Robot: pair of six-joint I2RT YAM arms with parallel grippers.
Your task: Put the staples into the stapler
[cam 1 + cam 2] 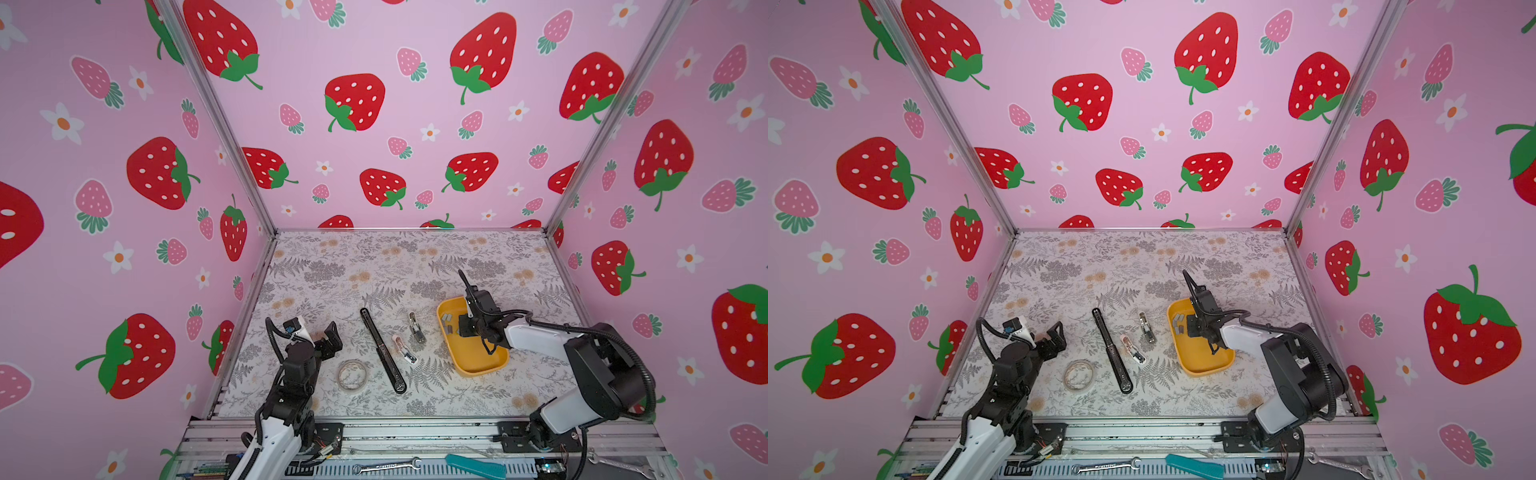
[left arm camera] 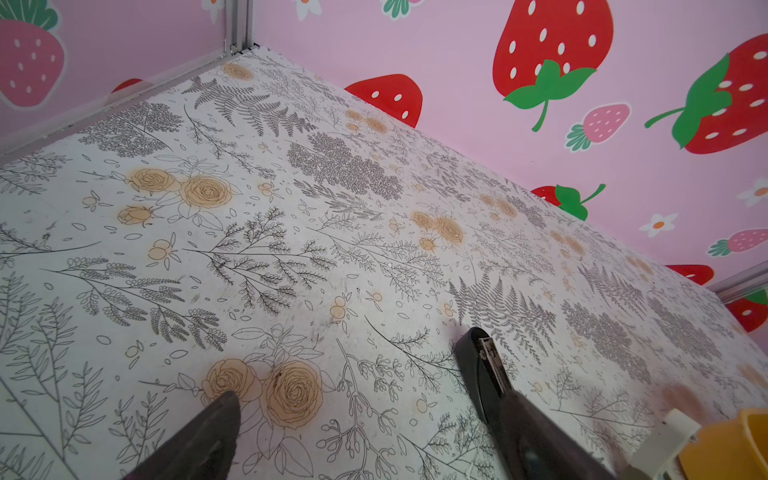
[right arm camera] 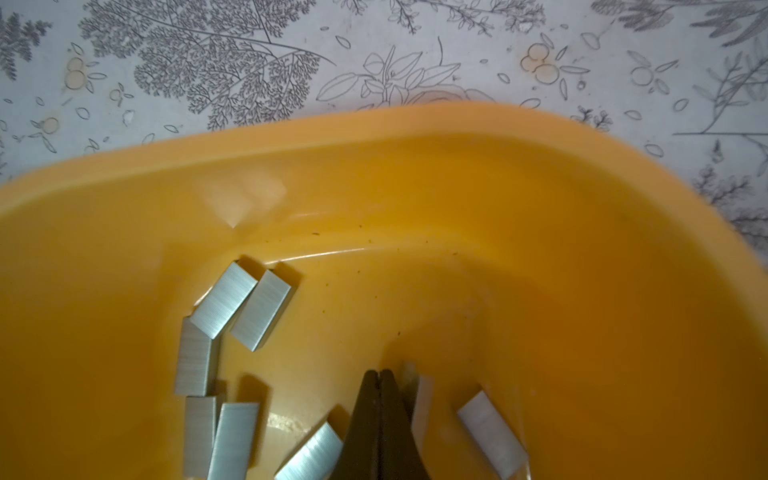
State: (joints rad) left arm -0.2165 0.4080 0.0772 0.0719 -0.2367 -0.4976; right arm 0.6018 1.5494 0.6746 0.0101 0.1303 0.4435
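Several short grey strips of staples (image 3: 224, 305) lie loose in a yellow tray (image 3: 540, 232), seen in both top views (image 1: 448, 324) (image 1: 1179, 323). My right gripper (image 3: 379, 372) points down into the tray (image 1: 471, 355), shut with nothing between its fingers, its tips among the strips. Left of the tray lie a small silver stapler (image 1: 417, 327), a small pink stapler (image 1: 404, 350) lying opened, and a long black stapler (image 1: 382, 351). My left gripper (image 1: 332, 337) hovers open left of the long stapler (image 2: 478, 353), holding nothing.
A roll of clear tape (image 1: 352, 375) lies near the left arm. Pink strawberry walls close in the floral table on three sides. A wrench (image 1: 386, 466) and a teal tool (image 1: 476, 465) lie on the front rail.
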